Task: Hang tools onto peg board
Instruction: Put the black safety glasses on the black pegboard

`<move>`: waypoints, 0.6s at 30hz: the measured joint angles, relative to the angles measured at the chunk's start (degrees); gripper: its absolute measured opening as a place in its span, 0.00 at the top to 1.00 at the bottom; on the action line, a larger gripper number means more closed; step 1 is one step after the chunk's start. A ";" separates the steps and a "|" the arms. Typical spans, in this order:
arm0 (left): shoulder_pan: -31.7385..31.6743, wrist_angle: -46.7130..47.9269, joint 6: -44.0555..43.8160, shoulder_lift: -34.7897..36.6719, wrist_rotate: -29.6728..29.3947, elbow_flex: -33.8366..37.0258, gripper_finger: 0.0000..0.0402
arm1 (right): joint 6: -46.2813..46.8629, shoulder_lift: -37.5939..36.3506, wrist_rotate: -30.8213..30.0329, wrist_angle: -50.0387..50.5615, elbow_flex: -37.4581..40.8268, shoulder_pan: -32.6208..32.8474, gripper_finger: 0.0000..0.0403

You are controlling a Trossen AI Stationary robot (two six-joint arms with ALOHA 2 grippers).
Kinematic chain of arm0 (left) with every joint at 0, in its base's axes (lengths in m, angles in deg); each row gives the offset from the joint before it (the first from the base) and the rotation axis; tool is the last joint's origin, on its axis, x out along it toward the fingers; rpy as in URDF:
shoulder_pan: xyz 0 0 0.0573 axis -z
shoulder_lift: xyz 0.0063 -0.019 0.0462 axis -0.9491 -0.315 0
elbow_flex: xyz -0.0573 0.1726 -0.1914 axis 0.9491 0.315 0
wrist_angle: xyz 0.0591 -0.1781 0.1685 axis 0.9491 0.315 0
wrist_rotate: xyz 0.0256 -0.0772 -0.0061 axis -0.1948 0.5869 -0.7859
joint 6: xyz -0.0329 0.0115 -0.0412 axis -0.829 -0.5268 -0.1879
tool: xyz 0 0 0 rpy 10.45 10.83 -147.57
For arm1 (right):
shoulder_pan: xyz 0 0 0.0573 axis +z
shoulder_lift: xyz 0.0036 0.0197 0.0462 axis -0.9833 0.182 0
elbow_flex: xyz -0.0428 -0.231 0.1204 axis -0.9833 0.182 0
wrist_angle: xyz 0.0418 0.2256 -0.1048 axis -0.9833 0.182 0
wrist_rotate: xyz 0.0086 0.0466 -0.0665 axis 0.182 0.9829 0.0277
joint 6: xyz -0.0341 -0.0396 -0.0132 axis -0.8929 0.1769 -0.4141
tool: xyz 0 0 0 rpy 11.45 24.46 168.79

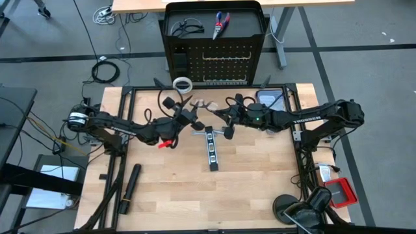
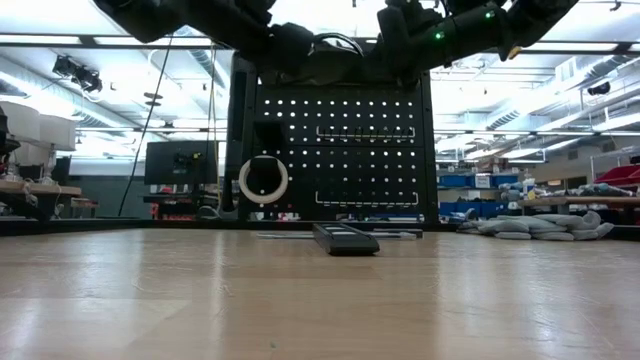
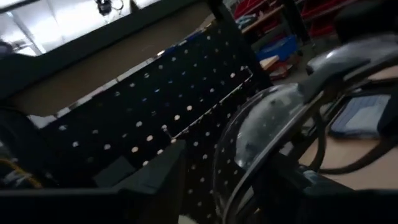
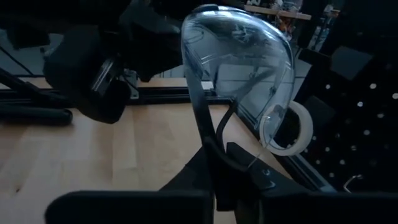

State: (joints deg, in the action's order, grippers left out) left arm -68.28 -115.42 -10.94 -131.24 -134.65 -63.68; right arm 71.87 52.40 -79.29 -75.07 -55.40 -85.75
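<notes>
High view: both arms meet over the table's far half, in front of the peg board (image 1: pixel 214 45) at 12 o'clock. Left gripper (image 1: pixel 188 119) and right gripper (image 1: pixel 221 119) flank a pair of clear glasses (image 1: pixel 203 107) held above the wood. Tape ring (image 1: pixel 183 84) sits at the board's foot, about 11 o'clock from the grippers. Black strip (image 1: pixel 211 149) lies on the table at 6 o'clock from them. Pliers (image 1: pixel 221 24) and another pair of glasses (image 1: pixel 184 28) rest on the board's top shelf. Long black cylinder (image 1: pixel 130 188) lies at 7 o'clock.

Low view: strip (image 2: pixel 345 238) flat mid-table; ring (image 2: pixel 263 180) against the board.

Left wrist view: lens (image 3: pixel 267 130) close ahead; fingers' spread, cannot tell.

Right wrist view: fingers narrow, clamped on the glasses' black frame (image 4: pixel 208 130).
</notes>
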 joint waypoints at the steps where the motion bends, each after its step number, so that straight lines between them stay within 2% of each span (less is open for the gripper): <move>1: 0.50 -0.07 0.92 0.13 -0.69 0.00 0.57 | -0.06 0.00 0.01 0.02 0.00 0.00 0.92; 7: 4.44 -0.93 1.15 0.86 -2.56 0.00 0.57 | -0.25 0.00 -1.49 0.09 -0.02 0.00 0.88; 12: 7.69 0.13 1.13 0.89 -4.75 0.00 0.57 | -2.18 -0.04 -2.39 0.06 -0.02 -0.04 0.90; 18: 10.10 0.95 2.05 0.87 -12.36 0.00 0.57 | -5.63 -3.12 -6.39 0.15 -0.02 -0.02 0.90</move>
State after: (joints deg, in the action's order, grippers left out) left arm -58.18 -114.47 -8.89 -130.37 -147.01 -63.68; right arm 66.24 49.28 -85.68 -74.91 -55.42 -85.77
